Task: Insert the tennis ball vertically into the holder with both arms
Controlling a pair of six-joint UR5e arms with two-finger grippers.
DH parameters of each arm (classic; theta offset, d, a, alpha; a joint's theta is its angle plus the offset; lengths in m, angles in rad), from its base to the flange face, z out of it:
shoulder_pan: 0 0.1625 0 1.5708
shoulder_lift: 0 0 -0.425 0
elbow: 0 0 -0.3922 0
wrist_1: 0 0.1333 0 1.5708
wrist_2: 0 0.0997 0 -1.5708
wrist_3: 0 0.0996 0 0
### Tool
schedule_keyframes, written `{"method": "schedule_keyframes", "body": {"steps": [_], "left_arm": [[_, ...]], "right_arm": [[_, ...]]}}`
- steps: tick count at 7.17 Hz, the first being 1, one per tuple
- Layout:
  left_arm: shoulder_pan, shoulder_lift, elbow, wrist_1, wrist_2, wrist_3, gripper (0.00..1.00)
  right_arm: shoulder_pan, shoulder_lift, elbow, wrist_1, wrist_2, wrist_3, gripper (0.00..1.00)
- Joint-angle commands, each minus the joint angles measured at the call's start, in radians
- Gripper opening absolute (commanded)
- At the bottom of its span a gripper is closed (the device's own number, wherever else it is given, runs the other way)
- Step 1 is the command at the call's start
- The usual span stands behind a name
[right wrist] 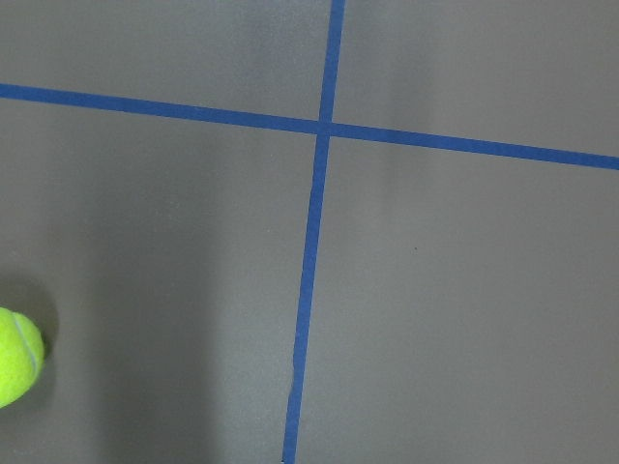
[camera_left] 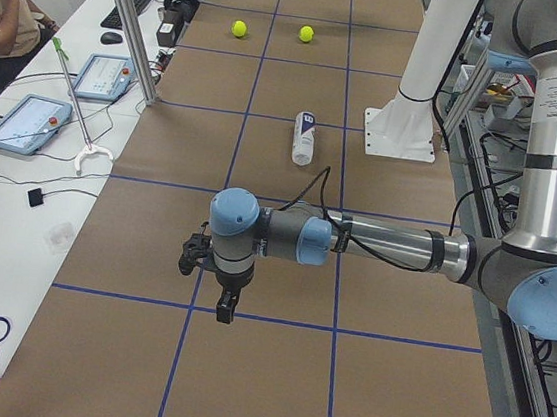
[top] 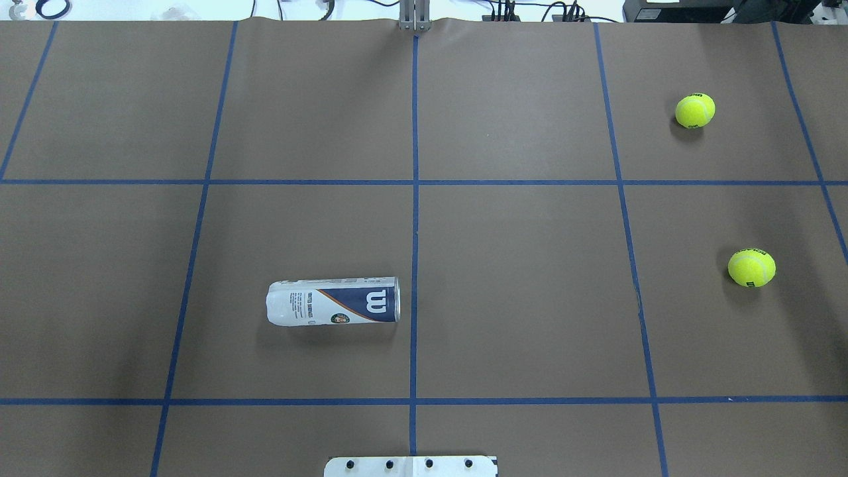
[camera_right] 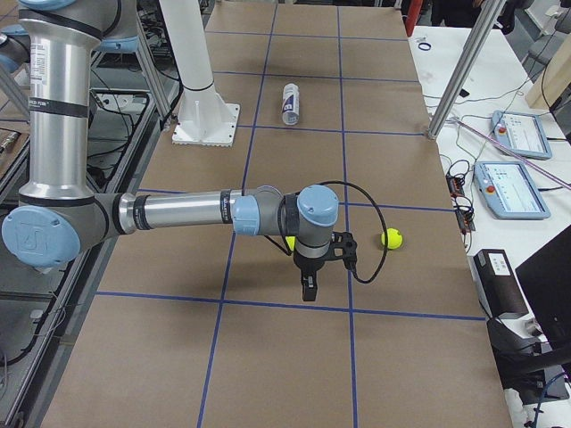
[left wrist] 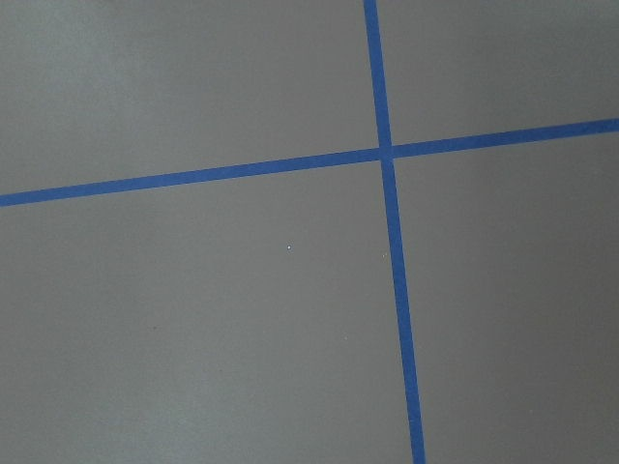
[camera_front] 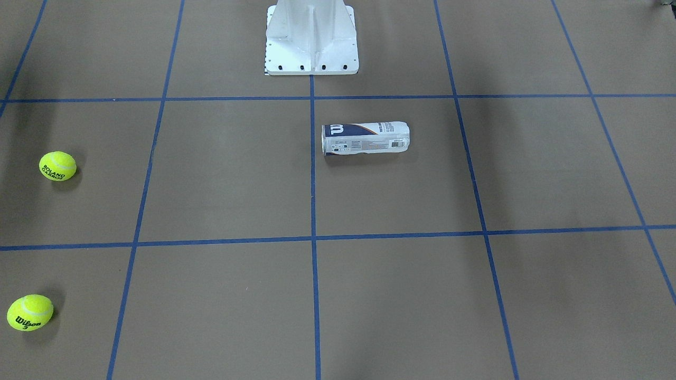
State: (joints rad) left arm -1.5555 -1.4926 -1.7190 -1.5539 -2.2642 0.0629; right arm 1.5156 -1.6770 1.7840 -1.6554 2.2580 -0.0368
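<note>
1. Tape [top: 415,199] is laid in blue lines across the brown table [top: 530,298]. A white pedestal [camera_front: 311,37] is bolted at the robot's edge of it.
2. The holder [camera_front: 365,138] is found lying on its side, out in front of the pedestal and a little to the robot's left of it. Its end with the white "W" is turned toward the middle line of tape and is just beside that line. It is kept well apart from both grippers.
3. Two yellow tennis balls are seen far off from the pedestal, on the robot's right. The near ball [camera_front: 57,165] is marked "Roland Garros". The far ball [camera_front: 30,312] is marked "Wilson" and is set further out from the pedestal.
4. The left arm [camera_left: 375,245] is stretched out low, well apart from the pedestal on the robot's left. The left gripper [camera_left: 220,313] is pointed down over a line of tape. Whether it is spread or squeezed cannot be told.
5. The right arm [camera_right: 178,214] is stretched out the same way on the other side of the pedestal. The right gripper [camera_right: 307,290] is pointed down near the two balls, with neither ball touched. Whether it is spread or squeezed cannot be told either.
</note>
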Motion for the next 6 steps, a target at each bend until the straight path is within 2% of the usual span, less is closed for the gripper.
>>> {"method": "schedule_keyframes", "body": {"steps": [1,4,6], "left_arm": [[0.002,-0.002,-0.001,0.000,-0.002,0.000,1.00],[0.002,0.000,0.001,-0.043,0.000,0.000,1.00],[0.002,0.000,-0.001,-0.043,0.000,0.000,1.00]], "right_arm": [[0.000,0.000,0.000,0.000,0.000,0.000,0.99],[0.000,0.000,0.000,-0.001,-0.005,-0.002,0.99],[0.001,0.002,0.034,0.000,0.002,-0.002,1.00]]}}
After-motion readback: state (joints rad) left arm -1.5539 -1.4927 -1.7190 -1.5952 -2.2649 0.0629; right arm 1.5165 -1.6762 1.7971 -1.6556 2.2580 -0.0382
